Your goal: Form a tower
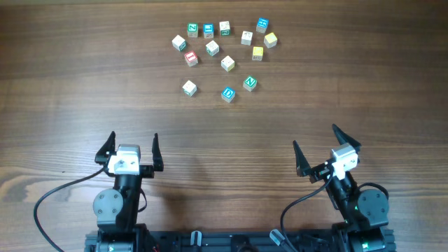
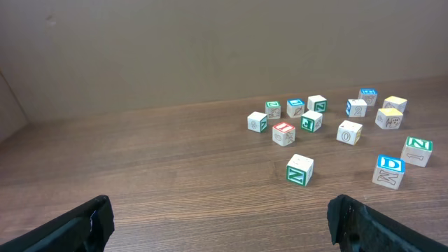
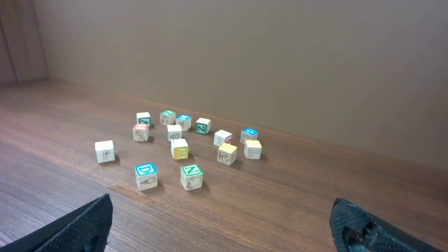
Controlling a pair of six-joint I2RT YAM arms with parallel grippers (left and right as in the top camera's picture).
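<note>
Far half of table: letter cubes, a loose scatter of small pale wooden blocks with coloured faces, lying slightly right of centre.
Stacking state: every cube sits singly on the wood and none rests on another. Most stand apart, though a few in the back row are close together.
Nearest row: white cube at left, blue D cube in the middle, green N cube at right.
Other items: red cube on the left edge of the scatter; yellow cubes, two of them, on its right side.
Left gripper: at the near edge, left. Fingers spread wide, holding nothing. The scatter lies well ahead of it and off to its right.
Left wrist view: the cubes fill the right half, with the D cube and N cube at far right, well apart from the left gripper.
Right gripper: at the near edge, right, turned slightly. Fingers spread wide, empty. The scatter lies well ahead and to its left.
Right wrist view: the D cube and N cube are nearest to the right gripper, yet clear of it.
</note>
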